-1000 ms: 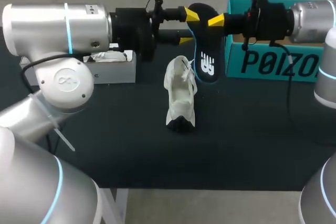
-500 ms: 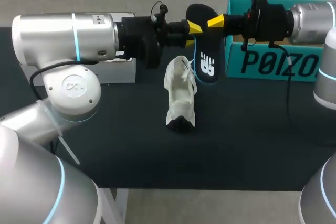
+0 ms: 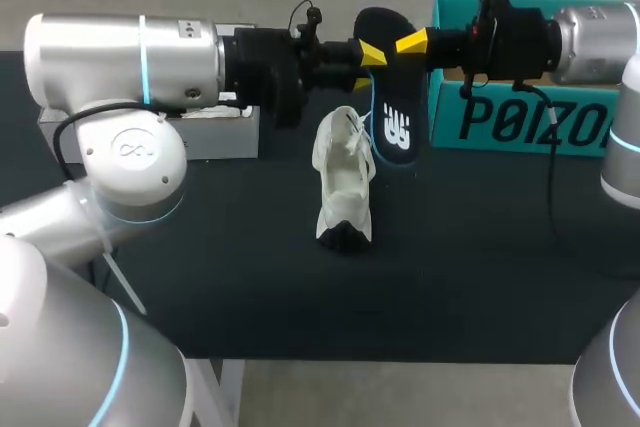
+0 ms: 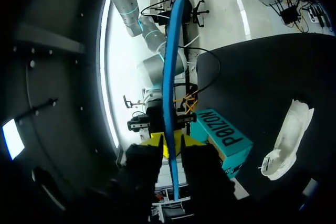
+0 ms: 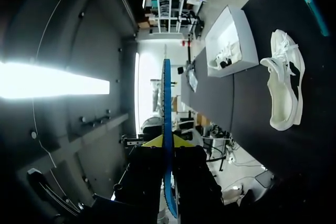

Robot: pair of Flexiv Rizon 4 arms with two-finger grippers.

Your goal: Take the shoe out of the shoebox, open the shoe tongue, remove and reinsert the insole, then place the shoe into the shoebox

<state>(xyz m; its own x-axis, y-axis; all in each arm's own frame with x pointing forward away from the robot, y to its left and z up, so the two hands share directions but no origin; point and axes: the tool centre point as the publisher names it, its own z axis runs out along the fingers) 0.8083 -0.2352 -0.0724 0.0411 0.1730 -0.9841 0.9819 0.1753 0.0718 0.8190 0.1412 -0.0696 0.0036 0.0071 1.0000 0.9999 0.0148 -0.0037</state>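
Observation:
A black insole with a white logo hangs upright in the air above the table's back, blue along its edge. My right gripper is shut on its upper part from the right, and the insole edge runs straight out between its fingers. My left gripper comes from the left and is shut on the same upper part, a yellow tip on each face. The white shoe lies on the black table below, toe towards the back. The teal shoebox stands at the back right.
A white box sits at the back left, partly behind my left arm, with white and dark things inside it. The black table stretches bare in front of the shoe.
My left arm has slid to the right, up to the insole, and its fingers have closed in on it. The right gripper, the insole and the shoe have kept still.

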